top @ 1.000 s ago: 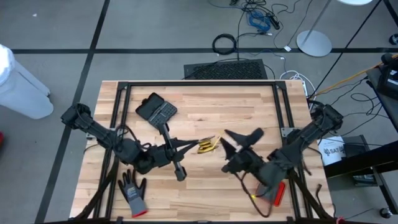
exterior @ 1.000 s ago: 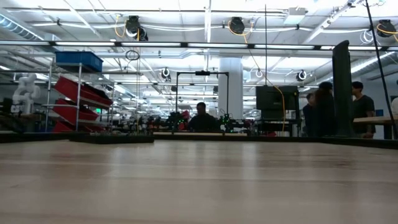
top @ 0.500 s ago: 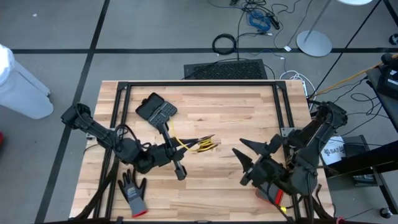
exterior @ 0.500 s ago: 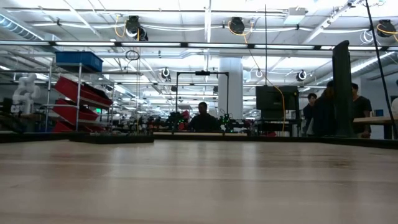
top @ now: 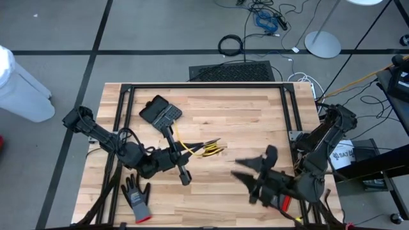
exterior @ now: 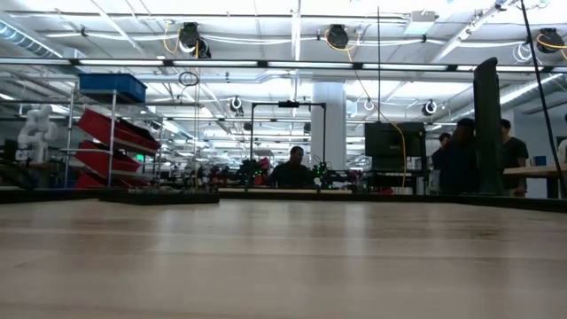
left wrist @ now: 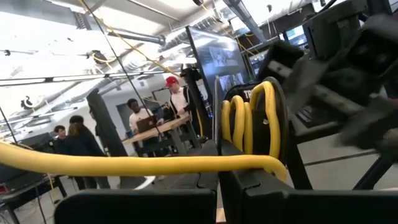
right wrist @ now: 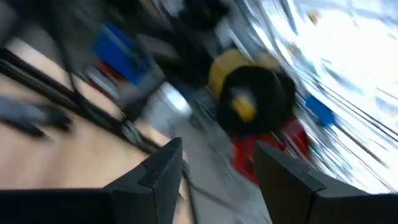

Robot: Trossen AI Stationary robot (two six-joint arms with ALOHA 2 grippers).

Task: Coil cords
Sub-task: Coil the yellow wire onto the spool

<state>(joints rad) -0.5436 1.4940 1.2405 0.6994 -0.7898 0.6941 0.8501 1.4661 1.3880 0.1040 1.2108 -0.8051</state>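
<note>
The thin yellow cord (top: 211, 150) is a small bundle at the table's middle, with one loose strand (top: 181, 137) arcing back toward the left arm. In the left wrist view its coils (left wrist: 252, 121) stand just beyond the fingers. My left gripper (top: 202, 148) reaches in from the left and is shut on the cord. My right gripper (top: 252, 167) is open and empty, blurred, to the right of the cord and nearer the table's near edge. It also shows in the right wrist view (right wrist: 217, 165). My left gripper pinches the yellow cord's bundle at its near end (left wrist: 245, 167) between its two fingers. The fingers come about level from the table's left. The coils stand up past the fingertips, and one strand (left wrist: 124, 165) runs off sideways, slack. Whether the bundle rests on the table I cannot tell.
A black keypad device (top: 160, 112) lies at the far left. A grey glove (top: 136, 195) lies at the near left. A red object (top: 285, 199) sits under the right arm. A black mat (top: 239, 71) lies beyond the far edge.
My right gripper has drawn back from the cord toward the table's near right and has turned, still open. A loose yellow strand has sprung out of the bundle into an arc beside my left gripper. The bundle itself has stayed where it was.
</note>
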